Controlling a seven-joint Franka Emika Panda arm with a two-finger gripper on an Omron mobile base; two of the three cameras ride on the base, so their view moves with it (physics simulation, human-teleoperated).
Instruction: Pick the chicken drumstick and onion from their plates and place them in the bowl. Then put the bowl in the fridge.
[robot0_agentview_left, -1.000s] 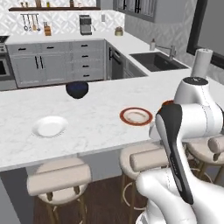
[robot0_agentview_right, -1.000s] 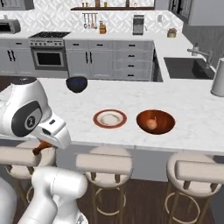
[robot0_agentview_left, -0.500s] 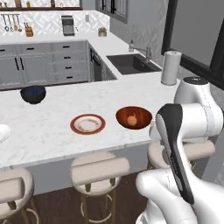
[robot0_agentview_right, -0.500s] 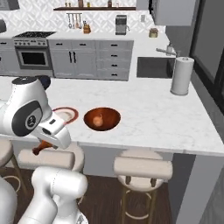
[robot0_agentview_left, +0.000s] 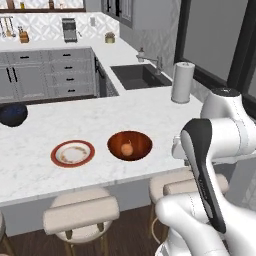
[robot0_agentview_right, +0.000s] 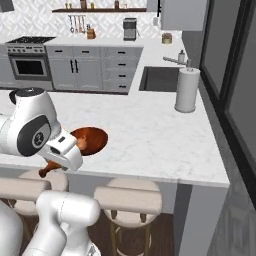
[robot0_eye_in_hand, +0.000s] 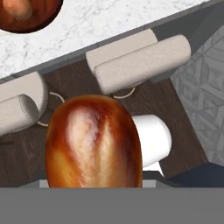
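Note:
The chicken drumstick (robot0_eye_in_hand: 94, 142) fills the middle of the hand view, thick end toward the camera, and hides the fingertips. Its thin bone end (robot0_agentview_right: 46, 171) pokes out below my gripper (robot0_agentview_right: 59, 161), which is shut on it, low in front of the counter edge and above the stools. The reddish-brown bowl (robot0_agentview_left: 142, 141) stands on the counter with the onion (robot0_agentview_left: 128, 149) inside it, and both show again as bowl (robot0_eye_in_hand: 41, 17) and onion (robot0_eye_in_hand: 17, 8) in the hand view's top left corner. The red-rimmed plate (robot0_agentview_left: 73, 153) lies bare to the bowl's left. The white plate and the fridge are out of view.
A dark blue-black bowl (robot0_agentview_left: 12, 114) sits at the counter's far left. A paper towel roll (robot0_agentview_left: 182, 82) stands near the sink (robot0_agentview_left: 137, 76). Padded stools (robot0_agentview_left: 82, 212) line the counter's near edge, below the gripper. Dark window panels rise on the right.
The whole scene has slid left in both base views, so the base has driven right along the counter. The white plate has left the picture. The arm's pose and its hold are unchanged.

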